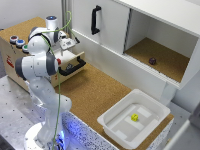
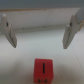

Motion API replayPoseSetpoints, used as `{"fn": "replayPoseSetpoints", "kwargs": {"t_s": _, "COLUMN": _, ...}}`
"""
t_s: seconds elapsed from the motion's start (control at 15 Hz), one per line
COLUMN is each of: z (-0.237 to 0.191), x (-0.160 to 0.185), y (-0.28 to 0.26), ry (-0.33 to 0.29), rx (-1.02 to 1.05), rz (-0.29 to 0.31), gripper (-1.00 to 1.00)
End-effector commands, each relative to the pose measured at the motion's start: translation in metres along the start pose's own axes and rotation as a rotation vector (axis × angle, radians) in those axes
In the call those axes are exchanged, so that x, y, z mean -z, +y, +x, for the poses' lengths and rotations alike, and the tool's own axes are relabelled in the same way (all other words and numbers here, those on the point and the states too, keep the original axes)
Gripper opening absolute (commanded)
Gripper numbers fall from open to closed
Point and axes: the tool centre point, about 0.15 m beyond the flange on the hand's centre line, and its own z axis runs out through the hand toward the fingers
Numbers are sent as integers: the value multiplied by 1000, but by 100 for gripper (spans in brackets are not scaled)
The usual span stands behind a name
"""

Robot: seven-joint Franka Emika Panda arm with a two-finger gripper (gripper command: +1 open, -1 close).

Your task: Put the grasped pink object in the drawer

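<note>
In the wrist view the pink object [image 2: 44, 70], a small reddish-pink cube with a dark slot on top, lies on a pale surface just past my fingertips. My gripper [image 2: 39, 46] is open, fingers [image 2: 7, 30] spread wide with nothing between them. In the exterior view the gripper [image 1: 67, 45] hangs over the low cork-topped cabinet, right above the light wooden drawer [image 1: 75, 59] with its black bar handle [image 1: 73, 66]. The arm hides part of the drawer's inside there, and the cube shows only partly in that view.
A white cupboard with a black vertical handle [image 1: 95, 20] stands behind, its open compartment holding a small dark object [image 1: 152, 61]. A white tub [image 1: 111, 122] with a yellow piece [image 1: 134, 117] sits at the exterior view's right. Small push buttons [image 1: 17, 41] stand on the cabinet top.
</note>
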Motion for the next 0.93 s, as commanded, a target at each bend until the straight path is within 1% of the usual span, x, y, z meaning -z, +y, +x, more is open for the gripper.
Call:
{"fn": "replayPoseSetpoints", "kwargs": {"t_s": 0.0, "z": 28, "x": 42, "y": -19, "ry": -43, "rx": -34, "rz": 54, "gripper": 100}}
{"fn": "replayPoseSetpoints", "kwargs": {"t_s": 0.13, "z": 40, "x": 63, "y": -26, "ry": -54, "rx": -29, "rz": 31, "gripper": 100}}
{"fn": "replayPoseSetpoints", "kwargs": {"t_s": 0.27, "z": 56, "x": 92, "y": -29, "ry": -38, "rx": -52, "rz": 0, "gripper": 100}}
{"fn": "replayPoseSetpoints", "kwargs": {"t_s": 0.4, "z": 76, "x": 116, "y": -33, "ry": -31, "rx": -34, "rz": -9, "gripper": 100}}
{"fn": "replayPoseSetpoints", "kwargs": {"t_s": 0.53, "z": 100, "x": 129, "y": -44, "ry": -47, "rx": 23, "rz": -15, "gripper": 100}}
{"fn": "replayPoseSetpoints", "kwargs": {"t_s": 0.73, "z": 143, "x": 140, "y": -71, "ry": -80, "rx": 139, "rz": 11, "gripper": 100}}
{"fn": "replayPoseSetpoints", "kwargs": {"t_s": 0.87, "z": 166, "x": 148, "y": -85, "ry": -111, "rx": 166, "rz": 21, "gripper": 100}}
